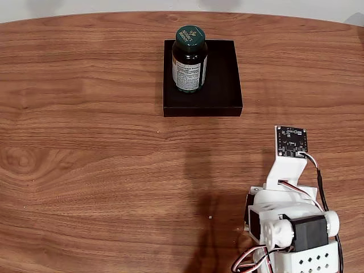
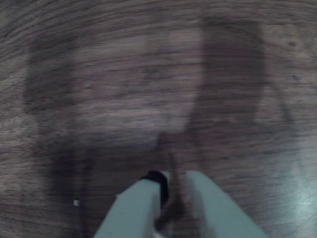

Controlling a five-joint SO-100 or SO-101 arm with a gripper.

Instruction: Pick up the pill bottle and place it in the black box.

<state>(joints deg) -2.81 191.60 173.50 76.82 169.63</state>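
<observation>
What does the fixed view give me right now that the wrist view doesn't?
Fixed view alone: the pill bottle standing upright inside the black box, toward its left side, and the arm's white body at lower right. Wrist view alone: the end effector, fingers close together with a narrow gap and nothing between them, over bare wood. Shared: the wooden table.
</observation>
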